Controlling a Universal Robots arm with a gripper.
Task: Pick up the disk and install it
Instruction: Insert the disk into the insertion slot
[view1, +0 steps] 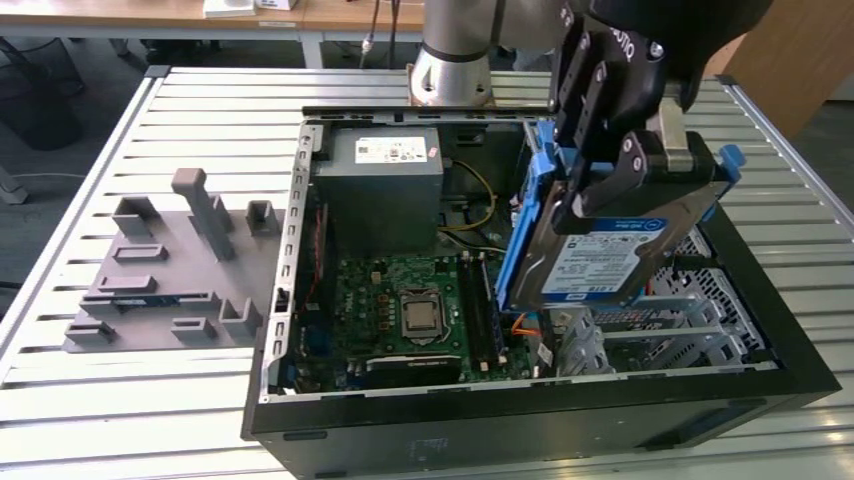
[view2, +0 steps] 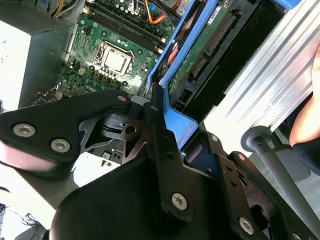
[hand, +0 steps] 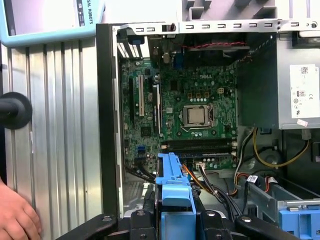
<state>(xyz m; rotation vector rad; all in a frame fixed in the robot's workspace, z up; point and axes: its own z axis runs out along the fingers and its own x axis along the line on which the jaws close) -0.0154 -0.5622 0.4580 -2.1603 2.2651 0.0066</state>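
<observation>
In the exterior view my gripper is shut on the disk, a silver drive with a white-and-blue label and blue side rails. The disk hangs tilted, almost on edge, above the drive cage on the exterior view's right side of the open computer case. It is not seated in the cage. The second wrist view shows the disk's green circuit-board underside and a blue rail clamped between my black fingers. The blue rail also appears in the first wrist view, above the case interior.
Inside the case lie the motherboard and a grey power-supply box. A grey fixture with upright posts stands on the slatted table at the exterior view's left. A person's hand rests on the table beside the case.
</observation>
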